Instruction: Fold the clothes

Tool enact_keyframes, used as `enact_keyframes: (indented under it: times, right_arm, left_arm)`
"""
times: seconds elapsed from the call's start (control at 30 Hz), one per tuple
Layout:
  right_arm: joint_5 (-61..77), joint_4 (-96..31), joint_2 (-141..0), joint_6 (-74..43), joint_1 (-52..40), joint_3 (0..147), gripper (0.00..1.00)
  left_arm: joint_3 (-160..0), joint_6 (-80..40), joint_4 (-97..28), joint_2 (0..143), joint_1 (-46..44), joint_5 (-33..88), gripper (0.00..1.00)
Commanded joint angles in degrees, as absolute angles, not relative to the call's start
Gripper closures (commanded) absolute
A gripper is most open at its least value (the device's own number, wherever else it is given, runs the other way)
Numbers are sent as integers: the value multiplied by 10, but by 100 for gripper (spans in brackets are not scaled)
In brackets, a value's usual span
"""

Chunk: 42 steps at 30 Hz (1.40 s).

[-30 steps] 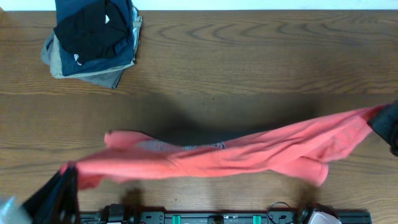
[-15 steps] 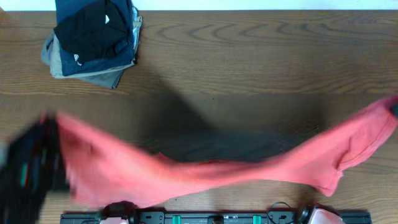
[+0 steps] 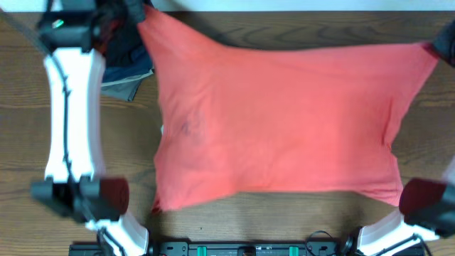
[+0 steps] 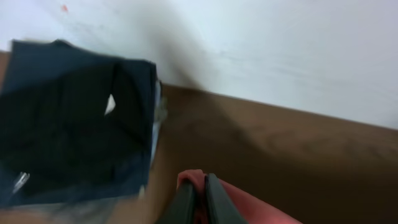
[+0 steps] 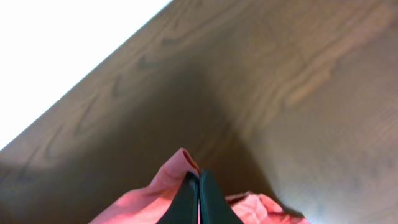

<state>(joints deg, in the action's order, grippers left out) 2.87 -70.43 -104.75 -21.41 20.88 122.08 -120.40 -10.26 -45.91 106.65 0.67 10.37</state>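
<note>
The coral-red T-shirt is stretched wide across the middle of the table in the overhead view, held up at its two far corners. No lettering shows on the side facing up. My left gripper is shut on the shirt's far left corner, next to the folded stack. My right gripper is shut on the far right corner at the table's right edge. The shirt's near edge hangs close to the front of the table.
A stack of folded black, navy and grey-khaki garments lies at the far left, partly under my left arm; it also shows in the left wrist view. The wooden table ends at a white wall.
Both grippers have swung the shirt from the front of the table down and toward the far edge. It has spread from a drooping band into a wide sheet. The left arm now reaches beside the stack.
</note>
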Motion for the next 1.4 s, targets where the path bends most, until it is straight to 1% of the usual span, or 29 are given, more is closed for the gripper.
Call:
enact_keyframes:
  times: [0.0, 0.03, 0.07, 0.1, 0.13, 0.2, 0.23, 0.27, 0.4, 0.6, 0.73, 0.83, 0.97, 1.17, 1.27, 1.37]
  right_arm:
    - [19, -663, -1101, -223, 198, 1223, 99]
    - [19, -648, -1118, -222, 196, 1223, 97]
    - [19, -634, -1136, -222, 194, 1223, 86]
    - [19, -625, -1152, -223, 194, 1223, 72]
    - [19, -618, -1169, -223, 192, 1223, 49]
    - [19, -615, -1198, -223, 190, 1223, 9]
    - [19, -618, -1212, -223, 188, 1223, 1]
    - [19, -623, -1223, -223, 188, 1223, 1]
    - [20, -648, -1239, -230, 187, 1223, 1]
    - [58, -695, -1218, -237, 185, 1223, 1]
    - [98, -739, -1202, -235, 184, 1223, 1]
    - [106, -775, -1187, -235, 182, 1223, 1]
    - [110, -822, -1164, -235, 178, 1223, 1]
    - [107, -908, -1123, -231, 176, 1223, 1]
    - [103, -934, -1106, -231, 175, 1222, 2]
    - [103, -956, -1087, -230, 175, 1221, 2]
  left_arm:
    - [-1207, -100, -383, 1132, 8, 105, 93]
    - [-1207, -102, -358, 1155, 7, 109, 94]
    - [-1207, -103, -334, 1178, 6, 114, 94]
    - [-1207, -105, -318, 1196, 4, 115, 87]
    - [-1207, -108, -307, 1215, 2, 115, 69]
    - [-1207, -109, -296, 1247, -1, 115, 32]
    - [-1207, -109, -297, 1260, -3, 115, 17]
    - [-1207, -111, -300, 1270, -4, 116, 2]
    - [-1207, -113, -336, 1279, -4, 116, 2]
    - [-1207, -113, -431, 1227, -4, 116, 2]
    - [-1207, -112, -547, 1174, -4, 115, 2]
    - [-1207, -109, -644, 1132, -4, 115, 2]
    - [-1207, -101, -743, 1080, -4, 111, 2]
    - [-1194, -102, -875, 1019, -4, 60, 2]
    - [-1177, -101, -915, 997, -4, 52, 2]
    - [-1144, -101, -924, 966, -4, 48, 2]
